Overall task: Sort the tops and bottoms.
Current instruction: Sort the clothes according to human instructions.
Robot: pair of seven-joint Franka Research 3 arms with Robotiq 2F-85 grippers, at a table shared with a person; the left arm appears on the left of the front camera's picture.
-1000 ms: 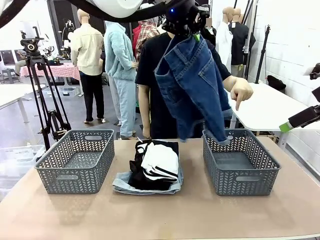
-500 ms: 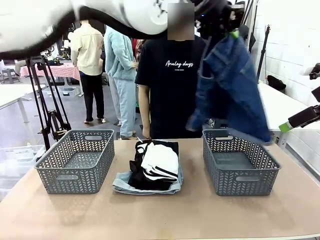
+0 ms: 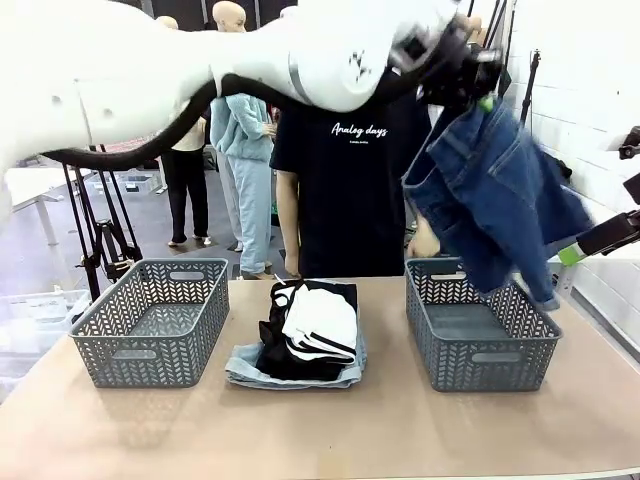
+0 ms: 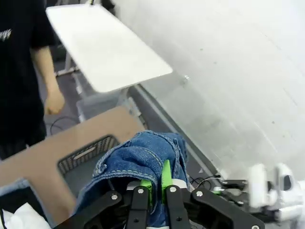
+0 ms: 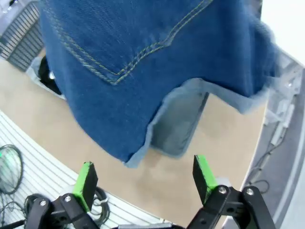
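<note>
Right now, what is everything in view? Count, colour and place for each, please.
baskets: two, grey, left basket and right basket flanking the pile
dark denim garment: one, dark blue, hanging over the right basket
white top: one, white, top of centre pile
black top: one, black, under it
pale denim shorts: one, light blue, pile's bottom
table: one, tan
person: one, black T-shirt, far side
left gripper: shut on the dark denim garment
right gripper: open, near its hem

A white wall (image 3: 590, 60) flanks a white side table (image 4: 105, 47); a black tripod (image 3: 103, 240) stands on grey floor (image 3: 40, 270).
</note>
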